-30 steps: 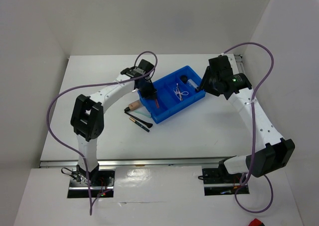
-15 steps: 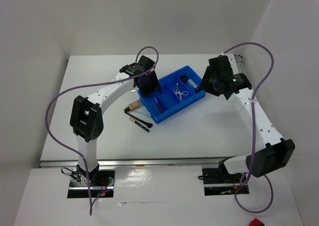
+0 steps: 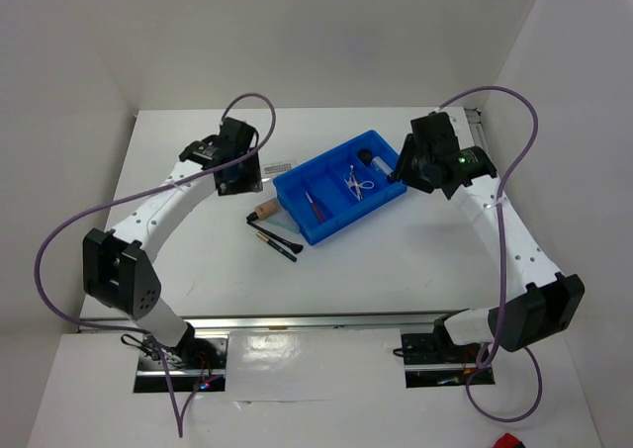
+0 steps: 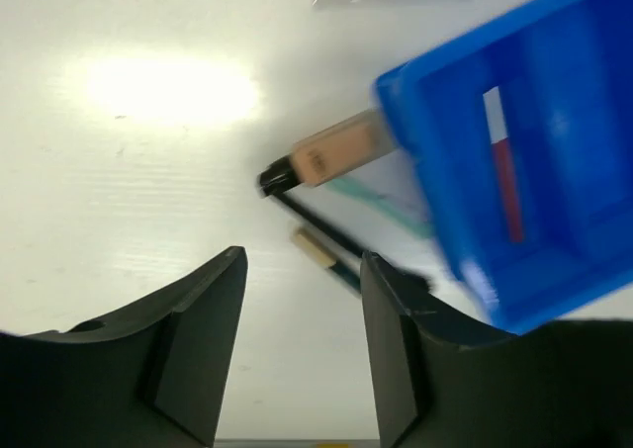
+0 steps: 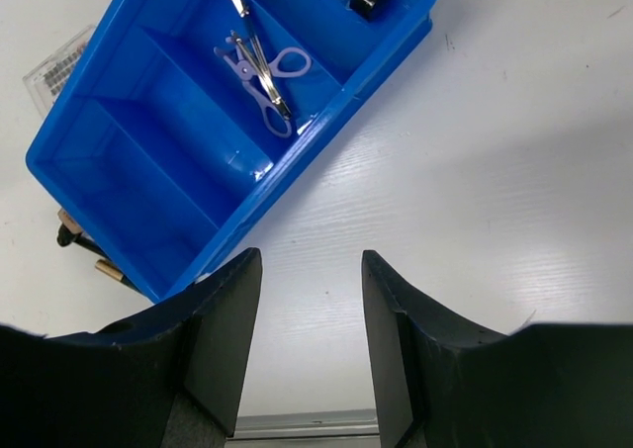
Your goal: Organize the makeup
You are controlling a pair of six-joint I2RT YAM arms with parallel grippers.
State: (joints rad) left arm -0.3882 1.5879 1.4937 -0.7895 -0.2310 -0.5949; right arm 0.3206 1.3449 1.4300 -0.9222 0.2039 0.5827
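Note:
The blue divided tray (image 3: pixel 331 224) stands mid-table and holds a pink stick (image 3: pixel 315 207), small scissors, tweezers and a clear bottle with a black cap (image 3: pixel 374 161). The stick (image 4: pixel 502 161), the scissors and the tweezers (image 5: pixel 259 67) show in the wrist views. A beige tube (image 3: pixel 265 209), a black brush (image 3: pixel 269 226) and a pencil (image 3: pixel 277 247) lie on the table left of the tray. A clear plastic card (image 3: pixel 280 163) lies behind it. My left gripper (image 3: pixel 243 183) is open and empty left of the tray. My right gripper (image 3: pixel 401 173) is open and empty at the tray's right end.
White walls close in the table at the back and both sides. A metal rail (image 3: pixel 297 321) runs along the near edge. Purple cables loop above both arms.
My left gripper has pulled away from over the tray to the left and the pink stick now lies in the tray. The right arm has not moved.

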